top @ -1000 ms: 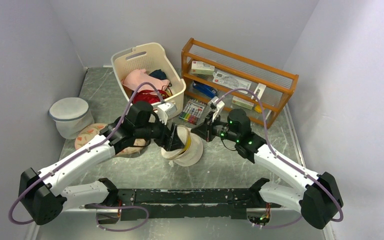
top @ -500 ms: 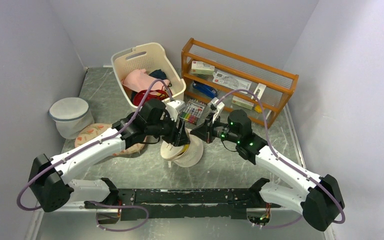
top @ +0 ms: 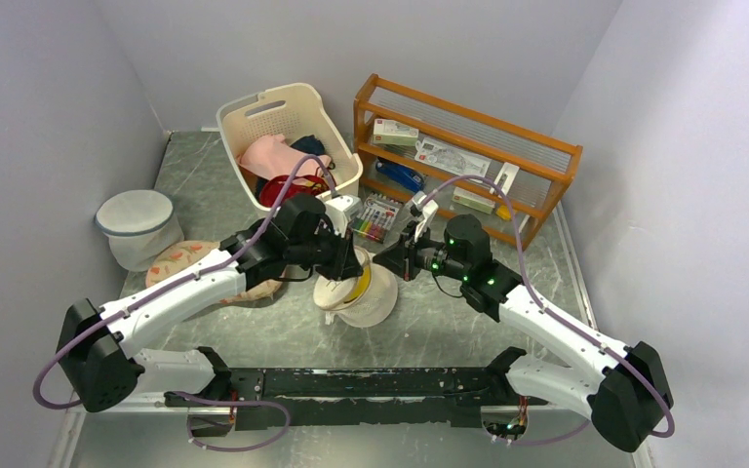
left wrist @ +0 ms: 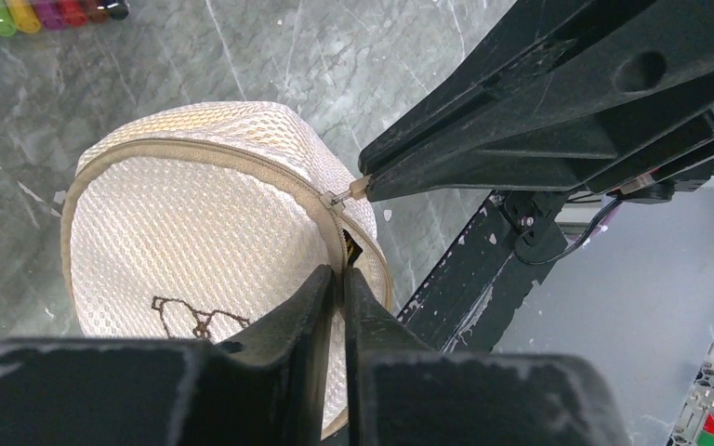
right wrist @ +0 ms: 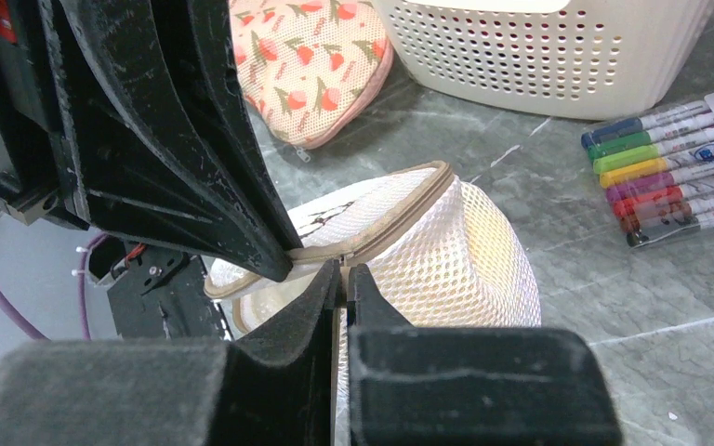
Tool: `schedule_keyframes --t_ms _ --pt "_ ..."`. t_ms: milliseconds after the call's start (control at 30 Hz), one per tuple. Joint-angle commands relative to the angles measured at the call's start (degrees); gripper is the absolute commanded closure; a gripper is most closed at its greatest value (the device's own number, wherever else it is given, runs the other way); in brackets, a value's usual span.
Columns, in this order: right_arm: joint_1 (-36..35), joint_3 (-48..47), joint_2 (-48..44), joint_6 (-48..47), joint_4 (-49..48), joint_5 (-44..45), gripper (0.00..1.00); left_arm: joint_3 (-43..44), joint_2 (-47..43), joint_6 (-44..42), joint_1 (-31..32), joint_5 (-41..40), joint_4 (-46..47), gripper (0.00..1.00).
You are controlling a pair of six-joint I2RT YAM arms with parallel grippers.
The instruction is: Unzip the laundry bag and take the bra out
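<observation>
Bag [top: 371, 297] sits mid-bench [top: 429, 331], between the two tools and tilted, with its flat top turned toward the left arm. Left wrist view shows the black outline print [left wrist: 191, 321] on that top, with the tan zip tape running round the rim.

Left tool [left wrist: 342, 276]: fingers clenched together on the bag's rim at the zip line, just below the slider. No gap visible between the fingers.

Right tool [right wrist: 342, 276]: fingers likewise clenched. In the left wrist view its tip pinches the small beige zip pull [left wrist: 361, 189]. The two tool tips are just beside each other, on the same stretch of rim.

Zip: parted from the slider on past the left tool's grip. The rim on the other side of the slider seen in the wrist views is zipped. Something yellow [top: 361, 283] shows through the opening from above. Cannot tell what it is.

Surroundings:
- basket [top: 288, 107] at the back, holding pink, red and dark cloth
- wooden rack [top: 468, 156] to its right, with small boxes on it
- markers [top: 375, 216] in a row just behind the bag
- floral pouch [top: 177, 261] left of the bag, partly under the left arm
- grey-rimmed white mesh bag [top: 137, 226] at far left, well apart from the tools
</observation>
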State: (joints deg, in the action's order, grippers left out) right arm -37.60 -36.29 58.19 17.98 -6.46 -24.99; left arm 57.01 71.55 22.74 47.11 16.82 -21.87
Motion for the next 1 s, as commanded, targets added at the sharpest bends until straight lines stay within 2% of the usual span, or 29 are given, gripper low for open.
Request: schedule_keyframes --t_ms 0,100,500,800,967 --pt "-0.3 0.2 -0.8 -0.6 -0.4 1.3 1.00 3.5 -1.6 -1.4 0.4 -1.1 -1.8 0.84" --pt "-0.3 0.3 -0.6 0.5 0.0 5.4 1.00 4.3 -2.4 -3.0 0.4 -1.1 -2.5 0.93" --pt "0.2 1.4 3.6 4.9 0.3 22.4 1.00 7.6 -8.5 -7.1 0.4 -4.9 -7.2 0.93" --pt "1.3 1.6 5.8 5.8 -3.2 20.0 1.00 8.2 -11.4 -8.1 0.4 -11.2 -12.1 0.93" --pt "1.3 2.3 4.3 3.6 -5.5 13.8 1.00 4.4 -12.0 -6.3 0.4 -8.1 -11.3 0.93"
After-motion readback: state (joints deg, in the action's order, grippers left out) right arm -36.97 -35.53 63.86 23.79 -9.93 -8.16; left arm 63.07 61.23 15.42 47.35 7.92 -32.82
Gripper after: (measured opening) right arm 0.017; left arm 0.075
